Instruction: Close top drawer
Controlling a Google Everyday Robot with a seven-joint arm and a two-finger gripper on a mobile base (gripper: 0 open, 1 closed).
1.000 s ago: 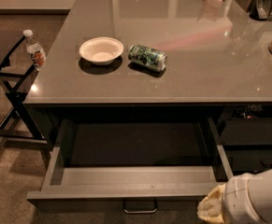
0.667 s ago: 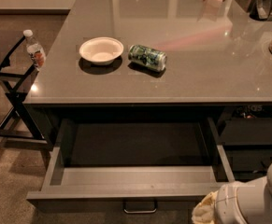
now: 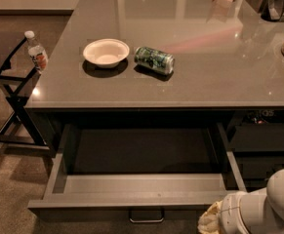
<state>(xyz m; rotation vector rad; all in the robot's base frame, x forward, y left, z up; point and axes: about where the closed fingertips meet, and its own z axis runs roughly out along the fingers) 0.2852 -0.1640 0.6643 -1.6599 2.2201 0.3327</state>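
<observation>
gripper [image 3: 211, 222] is low at the bottom right of the view, at the right end of the drawer front. White arm [image 3: 266, 206] runs off to its right. Open or clenched: can't tell from this angle. Contact with the front: can't tell either, it's at least just beside it.

top drawer [image 3: 131, 199] is immediately left of the gripper, pulled well out from under the countertop [image 3: 205, 77]. Nothing visible inside. Its bar handle [image 3: 146, 216] is centred on the front, further left of the gripper, near the bottom edge of the view.

Handling, my read: wide, shallow, rigid box on slides. It's probably light and should roll in with modest force. No grasp needed, just a flat push on the front. The width is the catch: a push at the right end, where the gripper is now, could rack it in the slides. Better to make contact near the handle and push straight away towards the cabinet.

Clearance:
- The dark cavity beyond the drawer shows nothing blocking.
- The countertop edge overhangs up and ahead of the gripper, so stay below it.
- narrower drawer fronts [image 3: 263, 138] sit just above the arm.
- bowl [image 3: 106, 52] and the tipped can [image 3: 153, 60] are on top, far up-left, out of the path.
- water bottle [image 3: 35, 51] and a black folding frame [image 3: 7, 82] are far left, well apart.
</observation>
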